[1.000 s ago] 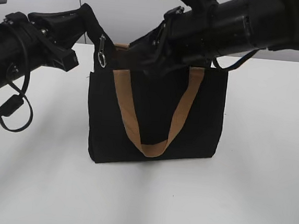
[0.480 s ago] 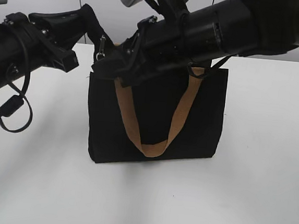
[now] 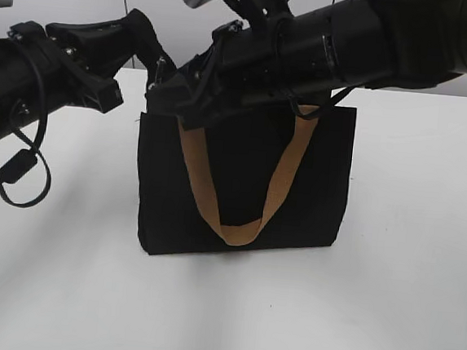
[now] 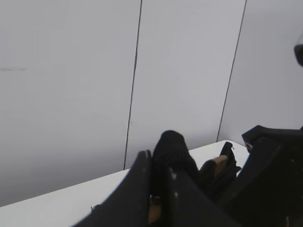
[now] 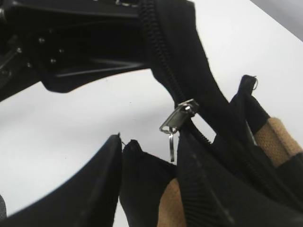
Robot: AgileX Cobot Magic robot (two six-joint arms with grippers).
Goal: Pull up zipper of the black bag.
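Note:
The black bag (image 3: 241,176) stands upright on the white table, its tan handle (image 3: 208,189) hanging down the front. My left gripper (image 3: 150,49) is shut on the bag's top left corner; the left wrist view shows its fingers (image 4: 142,189) pinching a black fabric tab (image 4: 171,146). My right gripper (image 3: 171,96) is open at that same corner. In the right wrist view its jaws (image 5: 150,142) stand apart astride the bag's edge. The silver ring pull (image 5: 178,118) hangs on the zipper (image 5: 161,52) just ahead of them, untouched.
The white table (image 3: 402,304) spreads around the bag, with a grey wall behind. The two arms come close together over the bag's left corner. The left gripper's body (image 5: 85,56) fills the top of the right wrist view. A tan strap (image 5: 279,137) lies at the right.
My right gripper has moved left along the bag's top edge, from the middle to the left corner beside the pull. The left gripper and the bag have stayed put.

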